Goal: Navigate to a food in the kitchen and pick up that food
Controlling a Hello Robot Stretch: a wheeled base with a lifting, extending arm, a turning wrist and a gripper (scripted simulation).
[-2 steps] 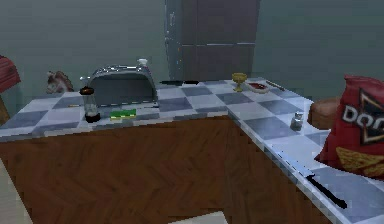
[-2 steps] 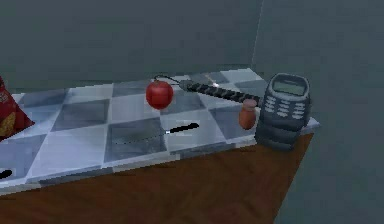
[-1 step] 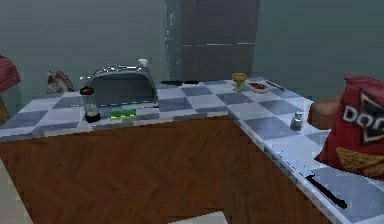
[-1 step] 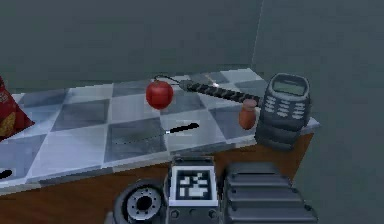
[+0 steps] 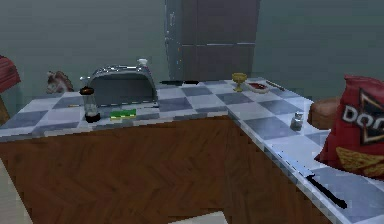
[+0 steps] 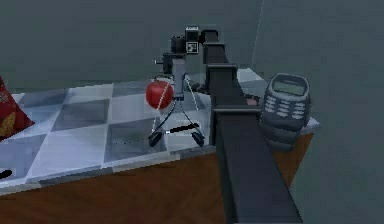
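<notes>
Forward view, far left to right: a chrome toaster (image 5: 122,85) with rounded shoulders stands on the counter (image 5: 190,102), whose top is glossy grey-and-white checked tile over a wood-grain front. A tall grey fridge (image 5: 210,40) rises behind. A small shaker (image 5: 297,121) sits on the right-hand run. At the near right is a red chip bag (image 5: 360,125), crinkled foil, and a dark-handled knife (image 5: 325,187) lies flat.

Arm side view, left to right: the chip bag's corner (image 6: 8,110) sits at the left edge. The task item, a red round fruit (image 6: 158,92), an apple or a tomato, is toward the far edge of the counter (image 6: 80,130), left of centre. The gripper (image 6: 176,128) is just beside it, its thin wire fingers (image 6: 160,122) slanting down below the fruit. Whether the fruit rests on the tile or hangs free cannot be determined, so I cannot tell whether the pincer holds anything. The arm (image 6: 240,150), a dark square bar, runs up from the near edge. A grey keypad device (image 6: 285,105) sits at the right end.

Assessment: the fruit is likely light and firm, with smooth, slippery skin, and liable to bruise or roll. It is best taken across its widest middle, with level contact on opposite sides.
</notes>
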